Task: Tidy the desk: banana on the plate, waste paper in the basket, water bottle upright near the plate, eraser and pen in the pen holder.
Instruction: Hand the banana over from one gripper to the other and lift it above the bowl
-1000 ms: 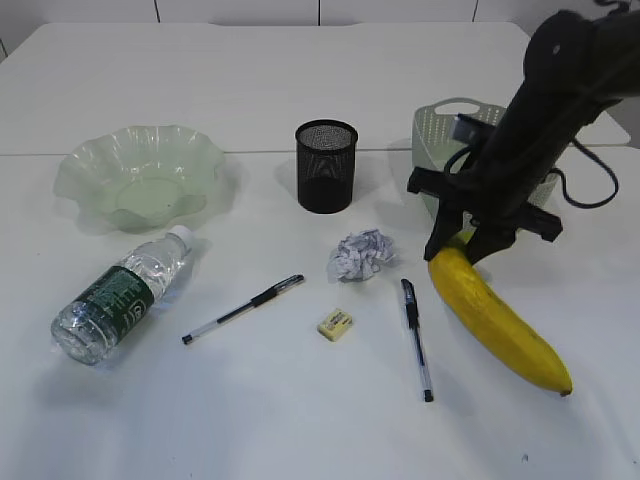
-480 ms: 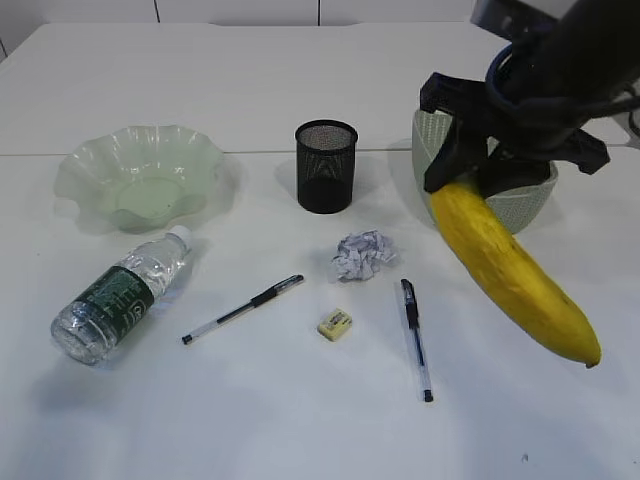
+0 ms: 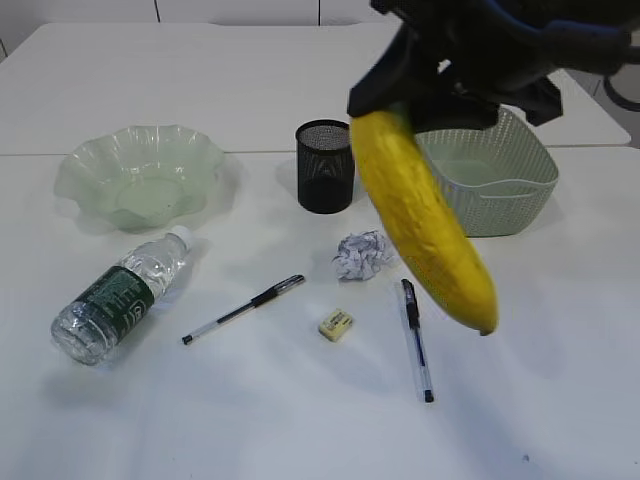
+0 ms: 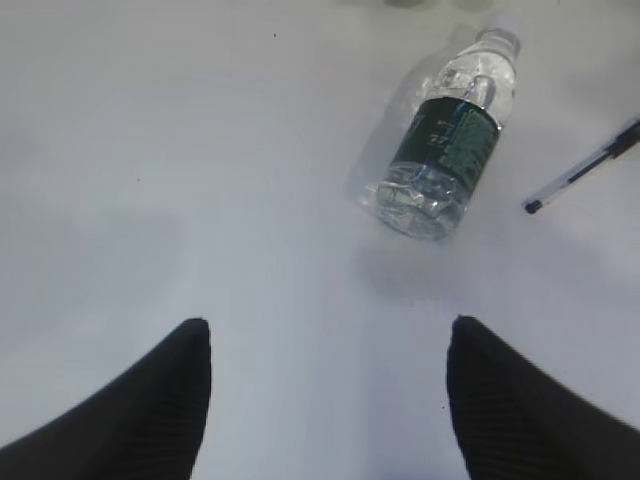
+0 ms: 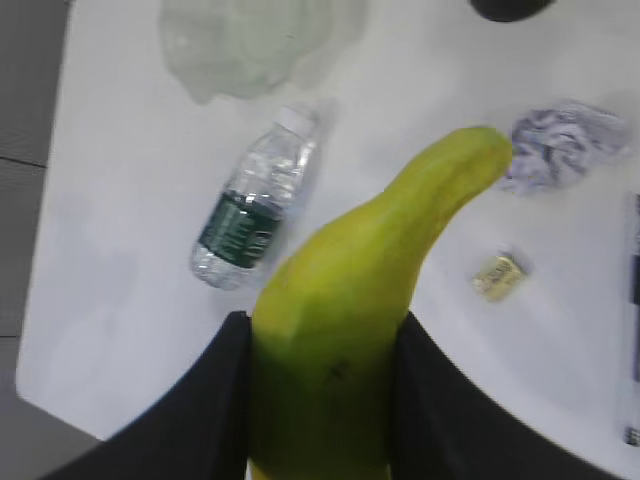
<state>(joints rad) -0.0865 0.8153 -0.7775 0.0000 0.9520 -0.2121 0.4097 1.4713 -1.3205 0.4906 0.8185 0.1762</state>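
I've got the long curved yellow banana [image 3: 422,225] up off the white tabletop [image 3: 300,420], clamped at its stem end by the right gripper [image 5: 318,400], fingers [image 5: 225,400] pressed on both flanks. Rest of the fruit hangs free, long axis slanting down from the grip, tip to the right of the nearer black-capped pen [image 3: 416,338], in the ext view.

Key relation: the translucent pale green ruffled plate [image 3: 140,175] lies well to the left of the banana, far side of the black mesh pen holder [image 3: 326,165]. So the carry goes leftward across the middle, w/ the free end trailing behind the grip, I'd judge.

Left gripper [image 4: 328,400] has its fingers spread wide, nothing btw them, over bare tabletop, w/ the clear green-label water bottle [image 4: 445,130] lying on its side just ahead. Left arm is nearer the plate, but the right one has the fruit.
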